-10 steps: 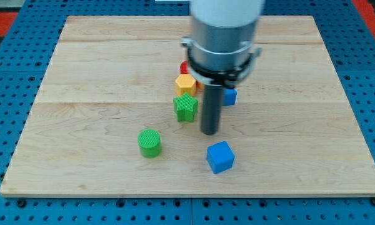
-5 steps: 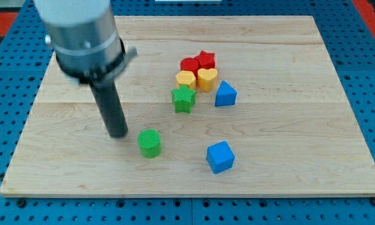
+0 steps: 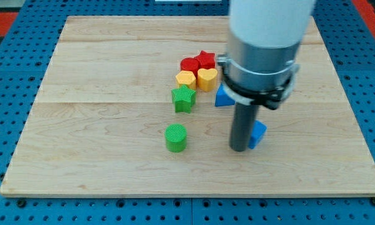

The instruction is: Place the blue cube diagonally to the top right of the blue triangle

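The blue cube (image 3: pixel 258 134) lies right of the board's middle, mostly hidden behind my rod. My tip (image 3: pixel 239 149) stands against the cube's left side. The blue triangle (image 3: pixel 222 97) sits above and a little to the left of the cube, partly covered by the arm. The cube is below and to the right of the triangle.
A green star (image 3: pixel 183 99) lies left of the triangle. A yellow hexagon (image 3: pixel 185 79), a yellow heart (image 3: pixel 206 79), a red cylinder (image 3: pixel 189 64) and a red star (image 3: pixel 205 60) cluster above it. A green cylinder (image 3: pixel 175 137) stands left of my tip. The wooden board (image 3: pixel 81 125) lies on a blue pegboard.
My tip swept from the left of the green cylinder to the right, up against the blue cube. The green cylinder slid right. The blue cube moved right and up.
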Action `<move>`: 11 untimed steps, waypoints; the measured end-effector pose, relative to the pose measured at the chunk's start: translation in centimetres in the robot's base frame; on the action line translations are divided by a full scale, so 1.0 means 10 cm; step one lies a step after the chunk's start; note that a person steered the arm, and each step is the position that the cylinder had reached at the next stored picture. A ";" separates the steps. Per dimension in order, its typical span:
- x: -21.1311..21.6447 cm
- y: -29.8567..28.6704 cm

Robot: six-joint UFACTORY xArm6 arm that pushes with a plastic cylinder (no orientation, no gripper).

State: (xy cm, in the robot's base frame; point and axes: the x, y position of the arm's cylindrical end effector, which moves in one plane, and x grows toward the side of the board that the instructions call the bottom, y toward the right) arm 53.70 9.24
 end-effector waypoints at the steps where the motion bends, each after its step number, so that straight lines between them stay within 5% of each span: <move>1: -0.36 0.05; 4: -0.46 0.95; 7: -1.25 1.48; 9: -1.42 0.52; 11: -1.67 0.55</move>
